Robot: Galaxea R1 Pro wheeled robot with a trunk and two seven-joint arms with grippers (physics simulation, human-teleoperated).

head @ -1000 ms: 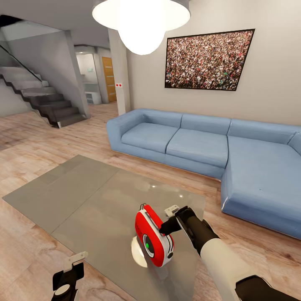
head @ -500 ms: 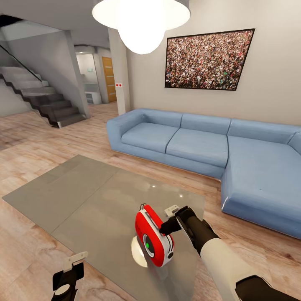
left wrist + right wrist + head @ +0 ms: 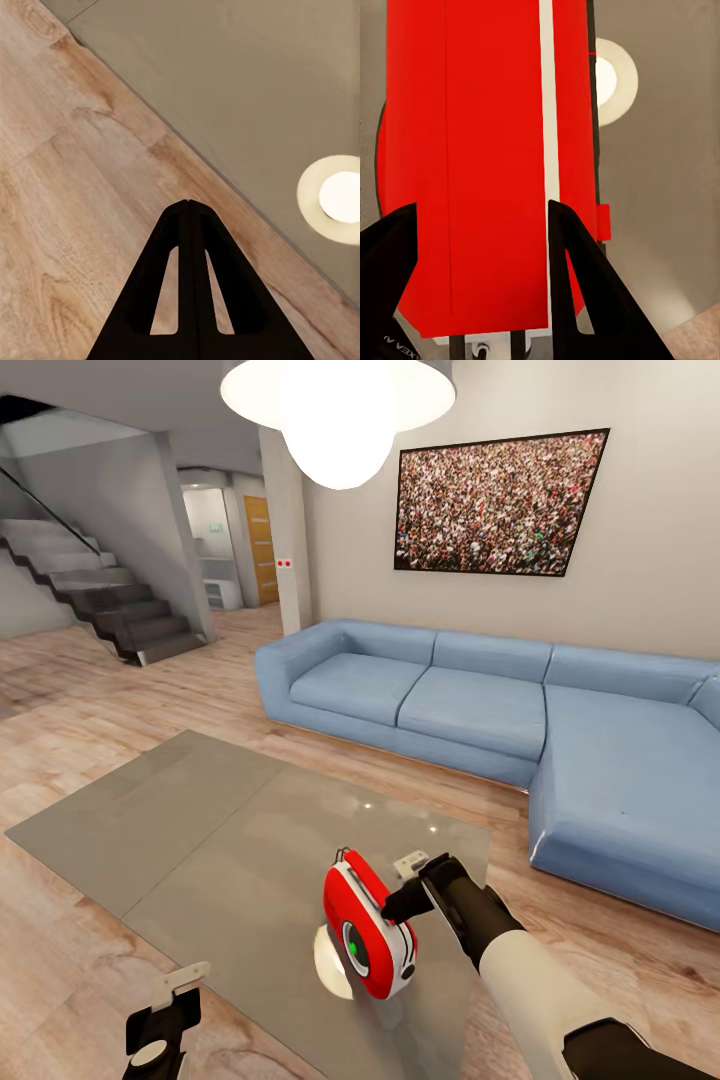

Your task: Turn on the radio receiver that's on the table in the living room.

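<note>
Living room stuff first, big to small: blue sofa well behind, grey desk in front of me, red radio near the desk's near edge, beside the lamp's bright reflection.

Right end effector is at the radio's narrow side. In the right wrist view the red body sits between the two spread black fingers. Whether a fingertip actually touches the shell, or the fingers are gripping it, I can't tell.

My take on the step: I'm trying to hit the switch, so I'd go gently. The radio is tall and narrow, and a sideways shove would likely twist it. There's a green spot on the dial face, but I can't say if that means it's on.

Left end effector has its fingers pressed together, holding nothing, hanging over the floor just off the desk edge.

The switch itself isn't something I can make out. Radio's base is cut off in the wrist view.
</note>
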